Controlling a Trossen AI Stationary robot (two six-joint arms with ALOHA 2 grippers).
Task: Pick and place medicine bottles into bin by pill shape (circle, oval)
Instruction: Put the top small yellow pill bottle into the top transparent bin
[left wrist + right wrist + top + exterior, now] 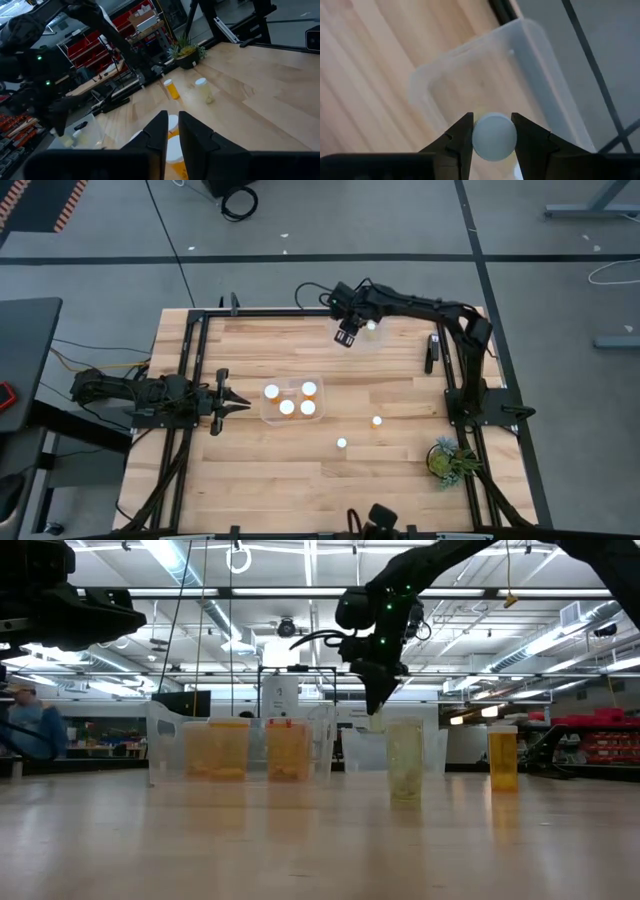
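My right gripper hangs over a clear bin at the table's far middle, shut on a white-capped medicine bottle; it also shows in the low view. My left gripper waits at the table's left, slightly open and empty, just left of a second clear bin that holds several white-capped bottles. Two more bottles stand upright on the wood: an orange one and a pale one. My right gripper pinches the bottle's white cap by its round side, between the two fingers. The fingers come from above, pointing down. The bottle is lifted clear above the bin; its body is hidden under the cap.
A small green plant stands at the near right. Black frame rails run along the table's left and right sides. Bare wood lies in the near middle.
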